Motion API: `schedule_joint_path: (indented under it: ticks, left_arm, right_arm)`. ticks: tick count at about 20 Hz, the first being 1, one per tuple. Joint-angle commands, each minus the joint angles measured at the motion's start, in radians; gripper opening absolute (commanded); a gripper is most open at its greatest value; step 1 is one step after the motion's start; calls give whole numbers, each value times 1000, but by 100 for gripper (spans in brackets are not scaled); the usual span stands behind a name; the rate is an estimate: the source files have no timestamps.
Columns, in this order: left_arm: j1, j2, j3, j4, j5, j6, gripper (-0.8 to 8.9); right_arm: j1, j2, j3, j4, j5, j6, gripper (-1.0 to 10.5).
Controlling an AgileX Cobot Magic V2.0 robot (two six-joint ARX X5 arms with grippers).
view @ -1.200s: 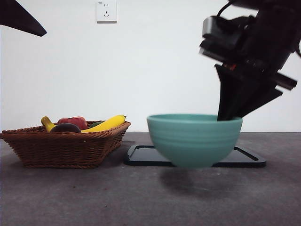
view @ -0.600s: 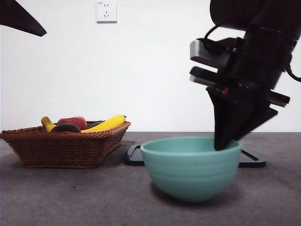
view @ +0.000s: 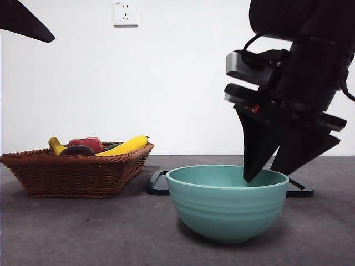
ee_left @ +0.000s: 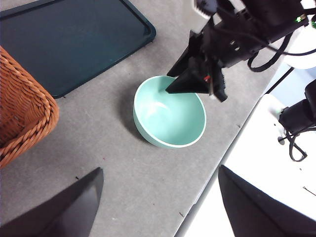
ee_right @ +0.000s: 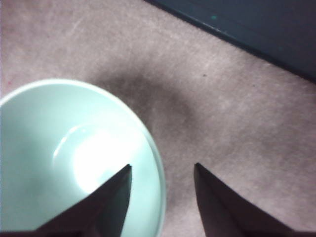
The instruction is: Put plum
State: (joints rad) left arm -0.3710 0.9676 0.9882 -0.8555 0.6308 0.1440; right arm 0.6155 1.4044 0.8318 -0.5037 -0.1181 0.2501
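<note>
The plum (view: 77,150) lies dark and glossy in the wicker basket (view: 72,174) at the left, beside a red fruit (view: 86,143) and a yellow banana (view: 125,146). A teal bowl (view: 224,205) stands empty on the table in front of the tray. My right gripper (view: 270,169) hangs open over the bowl's right rim, one jaw inside and one outside, touching nothing. The right wrist view shows that rim (ee_right: 157,163) between the jaws of the right gripper (ee_right: 163,168). My left gripper (ee_left: 159,170) waits high up, open and empty, looking down on the bowl (ee_left: 168,113).
A black tray (view: 161,183) lies flat behind the bowl, next to the basket. The basket's corner (ee_left: 19,108) shows in the left wrist view. The table's edge (ee_left: 232,143) runs close to the bowl. A wall socket (view: 125,12) sits high on the white wall.
The bowl came down from the air onto the table. My right gripper then let go of its rim, and its jaws now stand apart.
</note>
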Motion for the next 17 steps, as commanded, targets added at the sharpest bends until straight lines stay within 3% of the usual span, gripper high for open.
schedule_joint_path:
  ticks: [1, 5, 11, 17]
  left_arm:
    - [-5, 5, 21, 10, 6, 13, 373]
    - [-5, 5, 21, 11, 6, 13, 373]
    - [-5, 5, 21, 10, 6, 12, 373]
    - [-5, 5, 21, 3, 6, 11, 373]
  right_arm:
    - [10, -59, 19, 10, 41, 16, 215]
    - [8, -204, 63, -23, 66, -4, 218]
    - [9, -422, 90, -92, -14, -6, 222]
    - [9, -565, 90, -256, -222, -6, 222]
